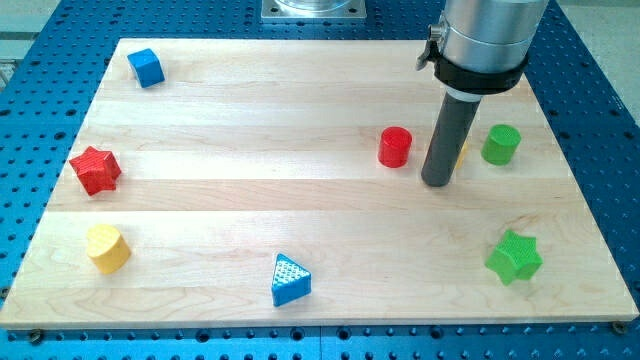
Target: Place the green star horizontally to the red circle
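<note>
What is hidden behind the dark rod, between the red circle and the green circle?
A small sliver of yellow shows at the rod's right edge, so a yellow block seems to sit there. The rod covers most of it, so its shape cannot be told.

Silver cylinder, black collar, dark grey rod (445, 140)

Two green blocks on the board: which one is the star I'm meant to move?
The green star, low at the view's right. The other, the green cylinder, is round and sits higher, just right of my tip.
</note>
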